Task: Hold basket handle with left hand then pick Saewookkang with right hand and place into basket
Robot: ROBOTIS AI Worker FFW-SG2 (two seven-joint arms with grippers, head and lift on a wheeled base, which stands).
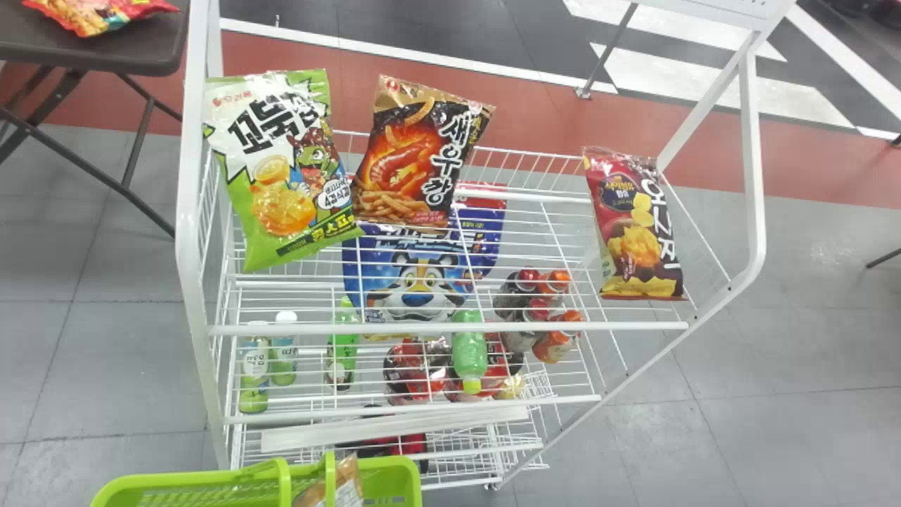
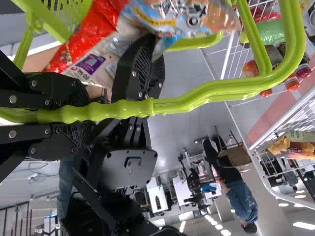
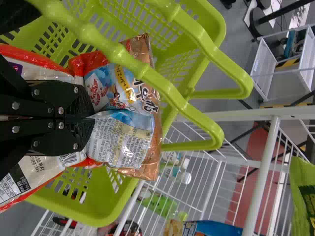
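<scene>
Head view: a white wire rack (image 1: 450, 327) stands on a grey floor. On its upper level are a green and white snack bag (image 1: 271, 190), a black and orange snack bag (image 1: 415, 158), a blue bag with a tiger on it (image 1: 415, 282) and, over to the right, a red and brown snack bag (image 1: 633, 232). Drink bottles (image 1: 469, 345) stand lower down. A dark table (image 1: 158, 49) at the upper left holds a red packet (image 1: 105, 10). At the bottom edge is a lime green basket (image 1: 197, 479), with one end of the Saewookkang bag (image 1: 345, 486) showing at its opening.

Left wrist view: the left gripper (image 2: 91, 113) is closed around the basket handle (image 2: 192, 102), a finger on each side of the bar. Near it, the right gripper (image 2: 150, 49) has the Saewookkang bag between its fingers, close to the basket.

Right wrist view: the right gripper (image 3: 93, 118) is clamped on the Saewookkang bag, squeezing it at the middle so that it bulges on both sides. The bag is at the basket's opening, beside the handle; whether it touches the bottom, I cannot tell. Red and white packaging (image 3: 39, 184) shows around the gripper. Beyond the basket are the rack's wires.
</scene>
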